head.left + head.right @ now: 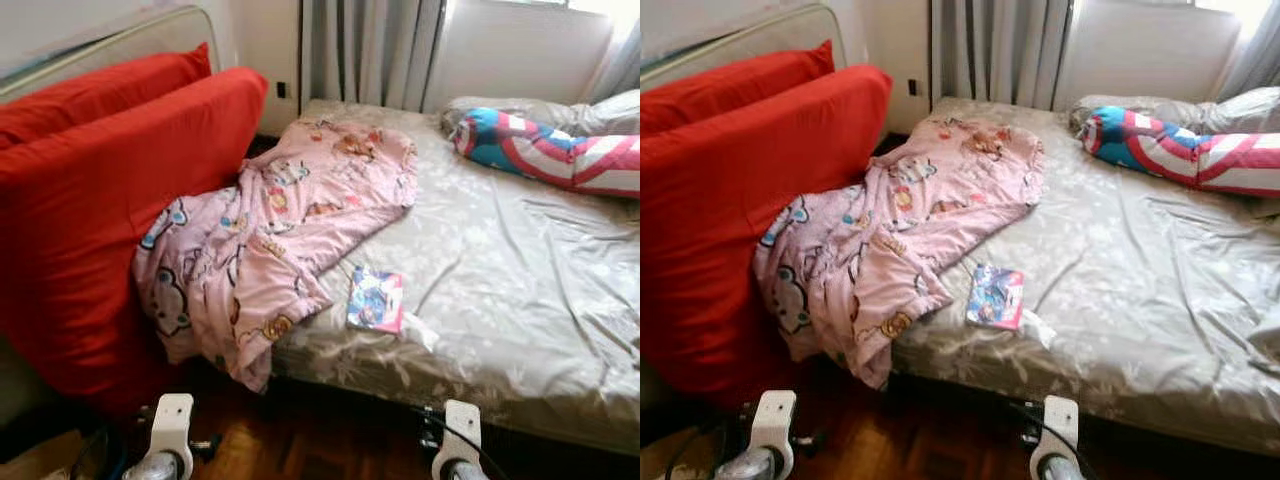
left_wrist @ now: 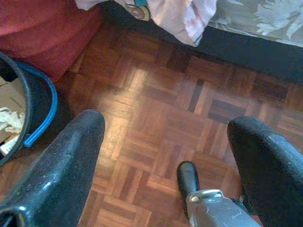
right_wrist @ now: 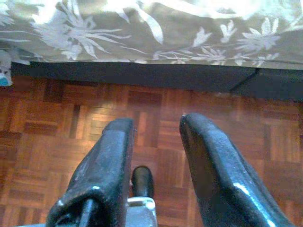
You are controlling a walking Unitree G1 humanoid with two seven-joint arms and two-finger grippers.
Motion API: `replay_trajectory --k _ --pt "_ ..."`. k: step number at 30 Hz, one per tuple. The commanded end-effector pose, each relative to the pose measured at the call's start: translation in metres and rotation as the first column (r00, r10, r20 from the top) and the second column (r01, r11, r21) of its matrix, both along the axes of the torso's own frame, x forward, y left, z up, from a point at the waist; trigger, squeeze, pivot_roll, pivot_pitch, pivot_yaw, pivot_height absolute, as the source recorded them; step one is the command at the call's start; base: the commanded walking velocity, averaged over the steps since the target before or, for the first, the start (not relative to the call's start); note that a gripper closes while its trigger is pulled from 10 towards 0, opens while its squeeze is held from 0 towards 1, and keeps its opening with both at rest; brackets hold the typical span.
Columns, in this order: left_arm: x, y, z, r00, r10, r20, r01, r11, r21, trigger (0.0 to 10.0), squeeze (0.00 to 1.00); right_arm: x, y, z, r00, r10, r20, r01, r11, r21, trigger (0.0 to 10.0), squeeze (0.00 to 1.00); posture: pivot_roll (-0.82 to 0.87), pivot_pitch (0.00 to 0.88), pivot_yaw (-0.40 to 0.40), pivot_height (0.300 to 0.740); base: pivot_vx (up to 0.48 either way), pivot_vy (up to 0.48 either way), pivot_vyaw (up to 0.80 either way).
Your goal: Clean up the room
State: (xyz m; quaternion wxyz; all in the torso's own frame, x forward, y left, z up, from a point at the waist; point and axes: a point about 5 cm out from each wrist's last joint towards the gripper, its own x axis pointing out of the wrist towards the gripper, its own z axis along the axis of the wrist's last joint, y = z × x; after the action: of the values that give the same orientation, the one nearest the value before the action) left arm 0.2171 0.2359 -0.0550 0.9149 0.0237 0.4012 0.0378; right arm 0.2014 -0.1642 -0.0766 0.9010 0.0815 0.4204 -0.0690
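A pink cartoon-print blanket (image 1: 270, 235) lies rumpled across the left half of my head view, spread from the middle of the bed (image 1: 520, 300) down over its near left corner, where a fold hangs toward the floor. Just right of its lower edge, flat on the grey floral sheet, lies a small colourful booklet (image 1: 376, 299), with a bit of white paper touching its lower right corner. In the upper right of the frame a blue, red and white striped pillow (image 1: 560, 150) rests near the head of the bed, against grey pillows. Two big red cushions (image 1: 90, 220) stand on edge along the left side of the frame, the blanket pressed against the nearer one.

Both my arms hang low at the bottom of the frame, well below and in front of the blanket and the booklet. My left tool (image 2: 175, 156) has its two black fingers spread wide over the parquet floor (image 2: 156, 109), holding nothing; the blanket's hanging fold shows at the top of its wrist picture, and a dark bin with a blue rim (image 2: 35, 104) sits at the left edge. My right tool (image 3: 156, 156) points at the floor below the bed's edge, its fingers a narrow gap apart, holding nothing.
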Motion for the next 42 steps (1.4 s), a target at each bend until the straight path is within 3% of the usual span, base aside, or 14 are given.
replay_trajectory --k 1,42 --pt "-0.0025 0.0 -0.0019 1.0 0.01 -0.017 -0.011 1.0 -0.01 10.0 0.0 -0.0007 -0.002 -0.0004 1.0 -0.001 -0.008 0.001 1.0 -0.002 10.0 0.0 -0.04 0.0 -0.04 0.74 0.274 0.0 0.0" --pt "-0.0016 -0.0003 -0.0014 1.0 -0.002 -0.02 0.002 1.0 -0.013 10.0 0.0 0.0001 -0.002 0.0 1.0 -0.005 -0.006 0.005 1.0 -0.002 10.0 0.0 -0.04 0.0 -0.038 0.74 0.264 0.0 0.0"
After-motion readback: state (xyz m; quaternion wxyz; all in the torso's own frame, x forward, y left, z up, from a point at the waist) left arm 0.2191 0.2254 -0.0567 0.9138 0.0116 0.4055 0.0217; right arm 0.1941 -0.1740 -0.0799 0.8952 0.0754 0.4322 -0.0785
